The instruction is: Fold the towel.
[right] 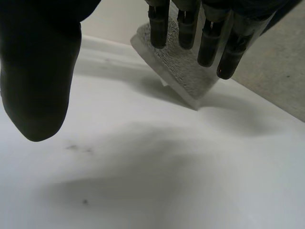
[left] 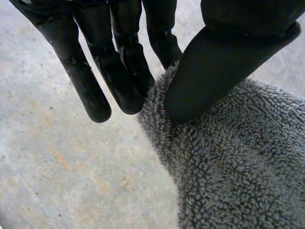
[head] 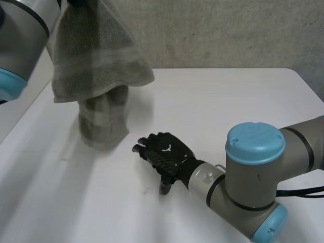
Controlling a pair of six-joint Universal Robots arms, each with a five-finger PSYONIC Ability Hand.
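There is one towel (head: 101, 66), grey and fluffy. There is one table (head: 228, 101), a white one, under the towel. There are two robot arms: the left arm (head: 20, 30) just beside the towel, and the right arm (head: 263, 177) near it. There are two black hands (one on each arm): the left hand (left: 214, 71) pinches the towel, and the right hand (head: 164, 152) is near the towel's low end and holds nothing. There are three light-blue caps (head: 255, 142): one on the arm beside the towel, two on the other arm. There is one grey wall (head: 228, 30) behind the towel.
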